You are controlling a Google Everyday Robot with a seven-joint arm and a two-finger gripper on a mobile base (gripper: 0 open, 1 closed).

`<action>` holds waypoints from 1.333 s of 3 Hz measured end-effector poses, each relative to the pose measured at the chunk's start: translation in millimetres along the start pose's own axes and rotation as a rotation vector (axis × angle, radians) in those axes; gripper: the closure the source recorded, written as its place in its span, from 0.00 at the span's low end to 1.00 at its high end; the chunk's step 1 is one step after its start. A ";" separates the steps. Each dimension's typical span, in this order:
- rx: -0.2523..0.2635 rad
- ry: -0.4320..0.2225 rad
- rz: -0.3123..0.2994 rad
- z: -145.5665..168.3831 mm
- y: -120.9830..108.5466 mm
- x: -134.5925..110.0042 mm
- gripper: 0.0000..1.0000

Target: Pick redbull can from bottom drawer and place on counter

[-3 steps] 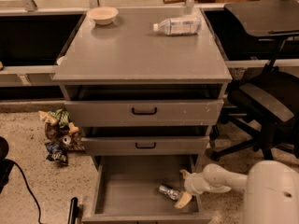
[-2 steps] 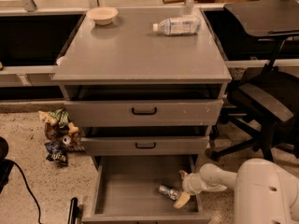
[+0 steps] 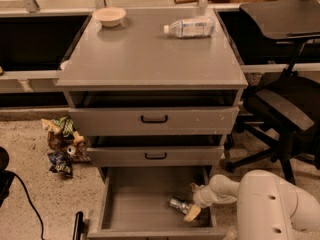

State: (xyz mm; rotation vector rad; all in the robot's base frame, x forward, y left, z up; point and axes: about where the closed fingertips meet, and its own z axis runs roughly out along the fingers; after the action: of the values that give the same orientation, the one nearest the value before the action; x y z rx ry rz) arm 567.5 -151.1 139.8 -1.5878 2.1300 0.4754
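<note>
The redbull can [image 3: 178,204] lies on its side on the floor of the open bottom drawer [image 3: 137,201], near its right wall. My gripper [image 3: 192,200] reaches down into the drawer from the right, with the white arm behind it. One tan finger [image 3: 192,212] shows at the can's right end and the other [image 3: 194,186] just above it. The counter [image 3: 145,54] is the grey top of the cabinet, above the two shallower drawers.
On the counter a clear plastic bottle [image 3: 189,27] lies at the back right and a tan bowl [image 3: 109,16] stands at the back left. A black office chair [image 3: 287,104] stands to the right. Crumpled wrappers [image 3: 62,144] lie on the floor to the left.
The white arm has shifted slightly, with more of its body at the lower right. The gripper stays by the can in the drawer.
</note>
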 end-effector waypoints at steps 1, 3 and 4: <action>-0.009 0.017 0.006 13.2 -2.5 3.1 0.19; -0.052 0.020 0.002 37.6 7.2 -1.1 0.66; -0.025 -0.009 -0.037 22.3 9.6 -16.9 0.97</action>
State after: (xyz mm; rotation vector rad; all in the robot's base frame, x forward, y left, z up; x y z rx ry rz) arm 565.6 -123.2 130.1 -1.6332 2.0920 0.4976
